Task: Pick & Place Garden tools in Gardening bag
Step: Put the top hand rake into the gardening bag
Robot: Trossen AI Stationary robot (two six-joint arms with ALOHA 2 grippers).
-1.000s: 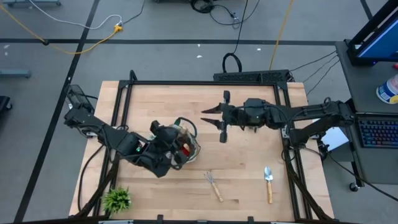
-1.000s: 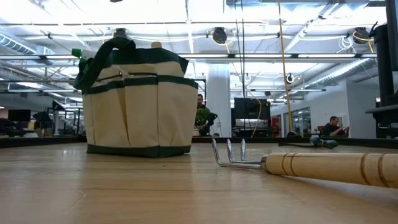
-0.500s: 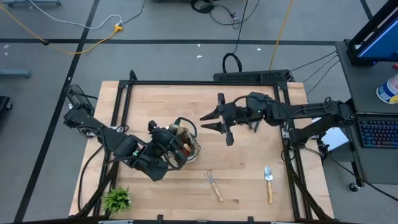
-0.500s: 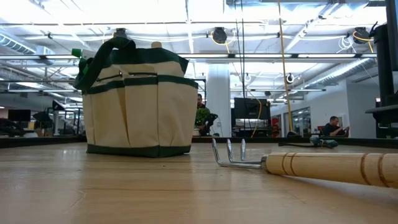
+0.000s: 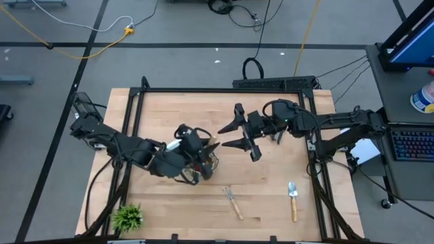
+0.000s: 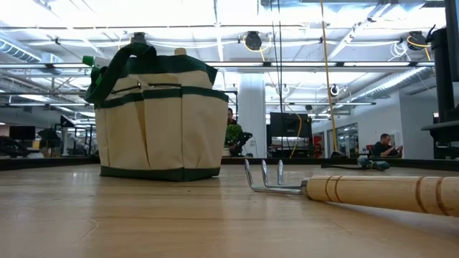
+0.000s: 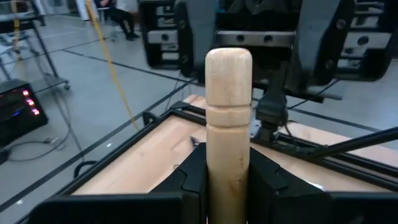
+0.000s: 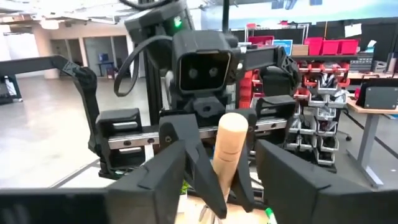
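My left gripper [image 5: 201, 148] is over the beige, green-trimmed gardening bag [image 6: 158, 118], which stands on the table left of centre, and is shut on a wooden tool handle [image 7: 228, 93]. The tool's metal end is hidden. My right gripper [image 5: 222, 136] is open and empty just to the bag's right, facing the left gripper, with the handle's free end [image 8: 231, 127] pointing at it. A small rake [image 5: 232, 202] and a trowel [image 5: 292, 198] lie flat on the table near its front edge. Another handle tip [image 6: 179, 51] and a green bottle top [image 6: 87, 61] stick out of the bag. My left gripper pinches the wooden handle [image 7: 227, 168] between its two fingers [image 7: 189, 177], below the grooved ring. The fingers lie along the handle. Its rounded free end [image 7: 228, 59] sticks out past the fingertips toward the right gripper, tilted upward. The gripper hides the tool's other end.
A small spiky green plant [image 5: 127, 217] stands at the table's front left corner. The black frame rails [image 5: 217, 90] run along the table's edges. Bare wood lies between the bag and the two tools at the front.
My left gripper has swung from the bag's left side toward the table's right and far edge and turned, and now faces the right gripper with the handle. My right gripper has tipped and shifted slightly toward the bag, staying open. The bag and the tools on the table have kept still.
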